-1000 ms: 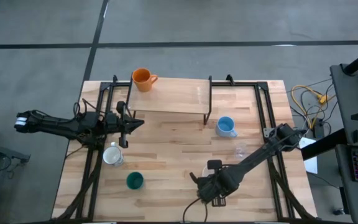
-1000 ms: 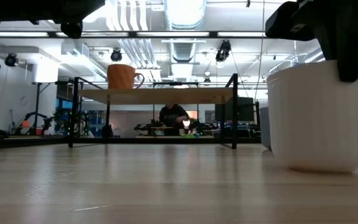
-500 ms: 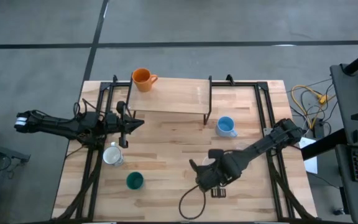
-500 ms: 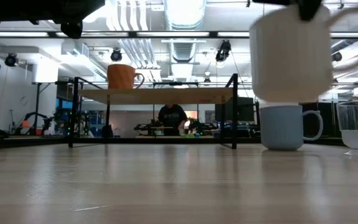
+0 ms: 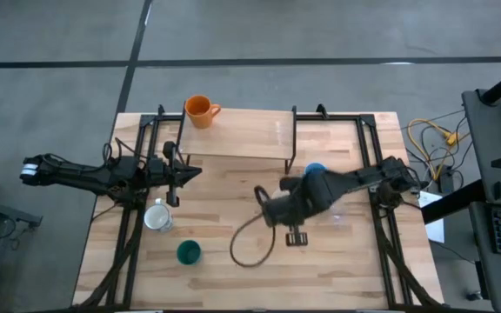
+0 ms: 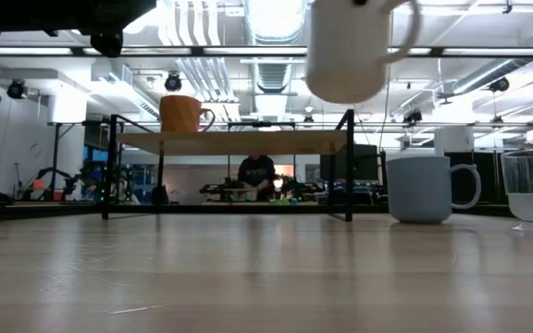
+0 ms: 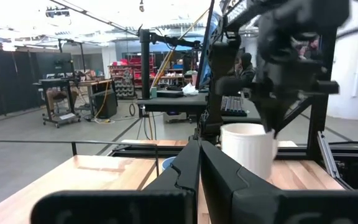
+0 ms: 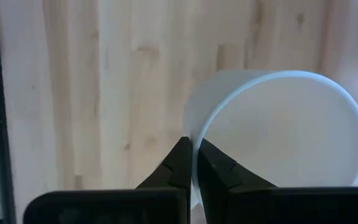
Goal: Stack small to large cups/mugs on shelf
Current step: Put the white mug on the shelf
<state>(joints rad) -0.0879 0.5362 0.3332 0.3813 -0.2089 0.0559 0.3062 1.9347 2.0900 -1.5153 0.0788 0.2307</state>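
Right claw (image 8: 191, 163) pinched tight on plain white mug (image 8: 278, 130) rim, aloft. Keep level; carry beyond to shelf (image 5: 237, 135), beside orange mug (image 5: 198, 109).

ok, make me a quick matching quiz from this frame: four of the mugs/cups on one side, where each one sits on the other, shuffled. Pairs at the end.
Things:
1. orange mug
2. plain white mug
3. light blue mug
4. green cup

Places:
A. on the table just right of the shelf
B. in the air, rim pinched by the right gripper
C. on the shelf's left end
D. on the table near its front edge, left of centre

Pairs: 1-C, 2-B, 3-A, 4-D
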